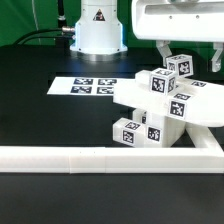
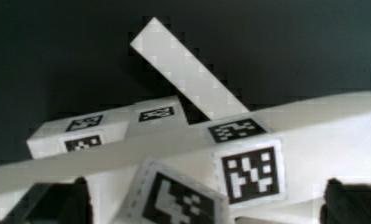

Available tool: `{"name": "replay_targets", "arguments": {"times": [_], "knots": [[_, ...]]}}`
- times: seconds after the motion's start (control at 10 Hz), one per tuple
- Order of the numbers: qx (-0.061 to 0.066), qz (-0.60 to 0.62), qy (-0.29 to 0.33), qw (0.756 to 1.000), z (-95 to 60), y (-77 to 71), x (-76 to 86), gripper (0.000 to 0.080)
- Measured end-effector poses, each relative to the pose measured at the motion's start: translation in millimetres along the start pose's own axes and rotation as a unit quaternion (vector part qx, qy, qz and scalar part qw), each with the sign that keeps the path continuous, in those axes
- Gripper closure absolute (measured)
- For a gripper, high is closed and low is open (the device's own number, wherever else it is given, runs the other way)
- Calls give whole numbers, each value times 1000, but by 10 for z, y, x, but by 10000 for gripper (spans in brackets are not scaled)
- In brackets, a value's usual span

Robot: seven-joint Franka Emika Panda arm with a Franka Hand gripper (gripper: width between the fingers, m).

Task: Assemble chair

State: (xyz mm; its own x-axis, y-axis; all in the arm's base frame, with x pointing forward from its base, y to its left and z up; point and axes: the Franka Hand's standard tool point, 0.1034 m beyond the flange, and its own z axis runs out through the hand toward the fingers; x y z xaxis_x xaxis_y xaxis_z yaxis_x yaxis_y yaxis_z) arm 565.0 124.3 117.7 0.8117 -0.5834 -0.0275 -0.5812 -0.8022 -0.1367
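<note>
My gripper (image 1: 190, 52) hung at the exterior view's upper right, above the chair parts (image 1: 160, 105); it grasped nothing. Only that view showed the marker board (image 1: 88, 87).

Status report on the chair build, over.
Gripper above the chair parts, open, holding nothing. Parts clustered against the border rail. Nothing in the way.

Black table (image 1: 40, 115), white border rail (image 1: 60, 157) in front
</note>
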Motion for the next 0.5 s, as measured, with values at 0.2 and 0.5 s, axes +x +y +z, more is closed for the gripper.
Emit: {"name": "replay_targets", "arguments": {"times": [0.2, 0.5], "knots": [[-8, -88, 4, 996, 5, 10, 11, 151], [-11, -194, 5, 981, 10, 37, 54, 151]]}}
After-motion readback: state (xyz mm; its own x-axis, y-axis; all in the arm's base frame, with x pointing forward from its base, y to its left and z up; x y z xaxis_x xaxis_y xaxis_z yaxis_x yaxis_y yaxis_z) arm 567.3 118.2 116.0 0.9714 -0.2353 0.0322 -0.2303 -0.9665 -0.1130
